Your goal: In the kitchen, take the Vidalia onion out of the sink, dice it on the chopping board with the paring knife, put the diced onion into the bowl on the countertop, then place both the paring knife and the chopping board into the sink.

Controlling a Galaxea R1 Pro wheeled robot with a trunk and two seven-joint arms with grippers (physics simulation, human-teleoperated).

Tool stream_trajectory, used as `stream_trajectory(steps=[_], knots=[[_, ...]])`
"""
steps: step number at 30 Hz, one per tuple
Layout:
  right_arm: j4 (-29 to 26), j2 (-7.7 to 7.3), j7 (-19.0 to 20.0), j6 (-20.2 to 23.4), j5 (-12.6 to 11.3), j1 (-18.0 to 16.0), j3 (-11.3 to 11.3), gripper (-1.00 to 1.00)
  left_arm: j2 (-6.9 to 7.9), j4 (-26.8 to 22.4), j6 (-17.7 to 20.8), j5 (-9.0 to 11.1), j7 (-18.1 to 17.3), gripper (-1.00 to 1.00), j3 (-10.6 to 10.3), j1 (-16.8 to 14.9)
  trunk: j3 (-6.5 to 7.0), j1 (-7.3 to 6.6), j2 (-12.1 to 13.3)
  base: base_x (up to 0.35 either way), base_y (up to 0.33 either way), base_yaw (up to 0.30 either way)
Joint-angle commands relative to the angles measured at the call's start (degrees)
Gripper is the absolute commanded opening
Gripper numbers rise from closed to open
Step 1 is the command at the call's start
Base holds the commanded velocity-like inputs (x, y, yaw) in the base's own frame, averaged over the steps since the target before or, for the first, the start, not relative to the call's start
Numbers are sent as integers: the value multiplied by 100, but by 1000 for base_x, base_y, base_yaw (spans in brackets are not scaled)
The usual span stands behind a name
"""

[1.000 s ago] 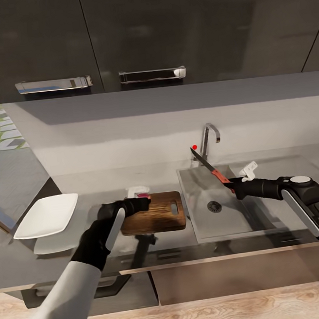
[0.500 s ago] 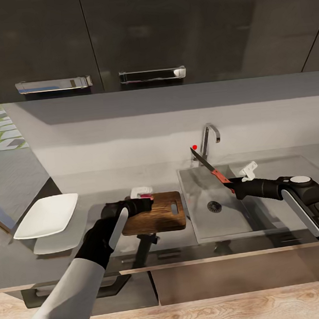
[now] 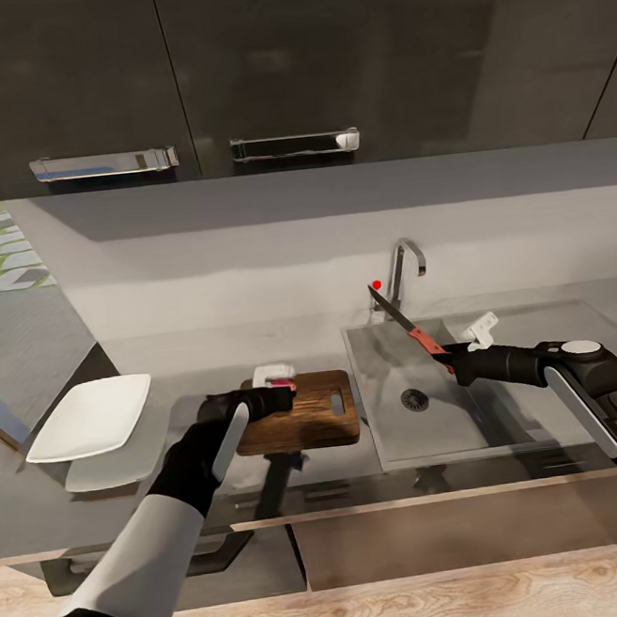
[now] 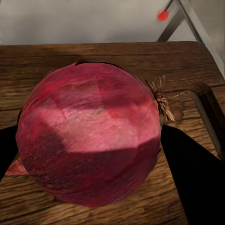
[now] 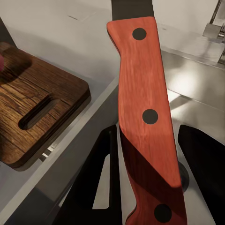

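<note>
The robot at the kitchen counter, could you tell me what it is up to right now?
It is preparing to dice an onion. The left gripper holds the Vidalia onion at the far left part of the chopping board, which lies on the countertop beside the sink. The right gripper grips the paring knife by its handle above the basin, blade pointing up and away. The white bowl waits empty to the left. The onion is whole, with no cuts showing.

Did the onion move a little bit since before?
Yes, a little. The Vidalia onion, in the left gripper, has slid to the right on the chopping board, which has stayed put beside the sink.
</note>
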Motion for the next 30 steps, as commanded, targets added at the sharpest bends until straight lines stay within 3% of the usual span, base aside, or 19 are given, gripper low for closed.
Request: stream_trajectory(steps=[1, 6, 24, 30], knots=[[-3, -5, -7, 38, -36, -7, 6, -100, -1, 83, -16, -5, -17, -100, 5, -36, -12, 3, -12, 0, 0, 0], [-2, -5, -7, 38, -36, -7, 6, -100, -1, 227, -177, -5, -17, -100, 5, -93, -12, 3, -12, 0, 0, 0], [-2, -5, -7, 38, -35, -7, 6, -100, -69, 294, -197, -5, -17, -100, -1, -101, -12, 3, -12, 0, 0, 0], [-2, -5, -7, 38, -36, -7, 6, -100, -114, 617, -262, -5, -17, -100, -1, -207, -12, 3, -12, 0, 0, 0]])
